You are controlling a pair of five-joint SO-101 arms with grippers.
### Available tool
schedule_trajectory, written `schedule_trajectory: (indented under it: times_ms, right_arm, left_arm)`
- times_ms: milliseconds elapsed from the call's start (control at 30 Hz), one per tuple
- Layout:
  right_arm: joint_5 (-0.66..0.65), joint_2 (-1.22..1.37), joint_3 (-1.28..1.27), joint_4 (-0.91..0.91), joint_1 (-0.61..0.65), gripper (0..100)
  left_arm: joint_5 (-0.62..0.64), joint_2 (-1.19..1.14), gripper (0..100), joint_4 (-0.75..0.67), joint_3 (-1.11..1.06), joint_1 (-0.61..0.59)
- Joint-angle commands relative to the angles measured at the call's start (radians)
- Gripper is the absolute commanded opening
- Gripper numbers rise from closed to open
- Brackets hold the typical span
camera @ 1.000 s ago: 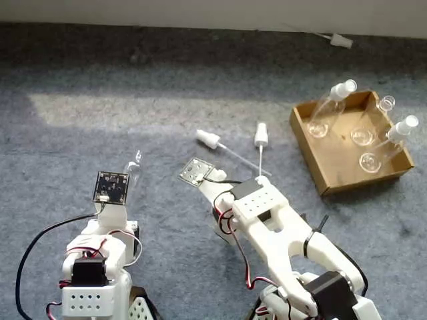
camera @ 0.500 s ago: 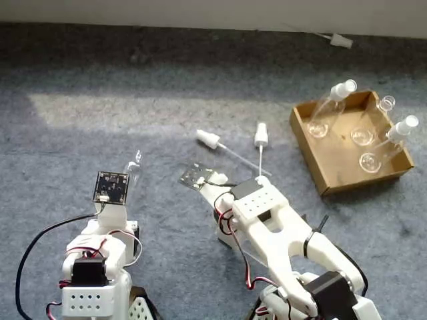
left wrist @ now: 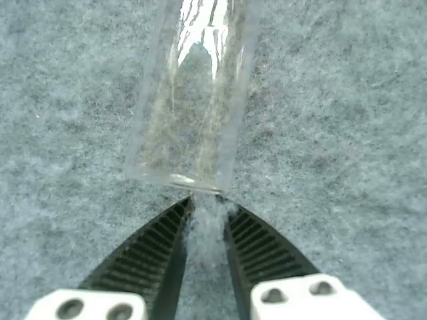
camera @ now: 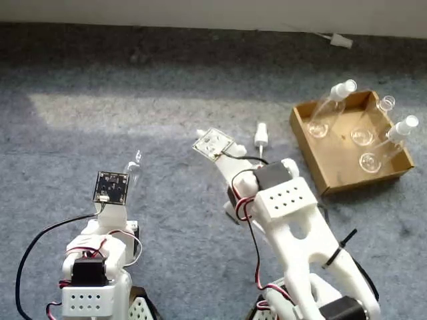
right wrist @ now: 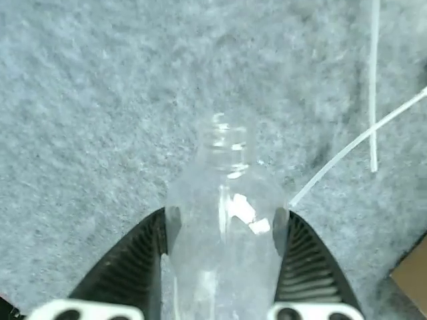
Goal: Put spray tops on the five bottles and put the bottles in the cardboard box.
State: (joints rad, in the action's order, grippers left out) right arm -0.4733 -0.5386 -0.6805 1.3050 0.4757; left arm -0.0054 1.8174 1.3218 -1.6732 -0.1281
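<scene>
The right end effector (right wrist: pixel 222 217) is clenched on a clear bottle (right wrist: pixel 225 180). Its two black fingers press the bottle's shoulders, and the open, uncapped neck points away from the wrist. Just right of that bottle a thin white dip tube (right wrist: pixel 373 87) crosses a second one (right wrist: pixel 333 168) on the tabletop. In the high view a white spray top (camera: pixel 261 137) lies just right of the right arm's (camera: pixel 293 213) wrist.

The left end effector (left wrist: pixel 208 205) is fully closed. Nothing is held between its fingers. Another clear bottle (left wrist: pixel 190 100) has its base right at the fingertips; whether they touch cannot be told. From above, this bottle (camera: pixel 134 170) sits just beyond the left arm (camera: pixel 100 260).

The cardboard box (camera: pixel 305 150) stands to the right. It holds three bottles, all leaning with their necks toward its far right rim. One capped bottle (camera: pixel 331 107) and another (camera: pixel 389 142) carry white spray tops, and the uncapped bottle (camera: pixel 375 119) between them has a bare neck.

The tabletop (camera: pixel 167 220) is covered in grey carpet, with a pale band of light across its far left. A darker strip runs along the far edge below a light wall, and one more spray top (camera: pixel 340 41) lies there.
</scene>
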Motion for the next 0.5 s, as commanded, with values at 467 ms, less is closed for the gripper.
schedule_trajectory:
  times_ms: [467]
  right_arm:
    - [0.359, -0.397, 0.064, 0.056, -0.242, 9.1]
  left_arm:
    - [-0.008, -0.013, 0, -0.255, -0.022, -0.194]
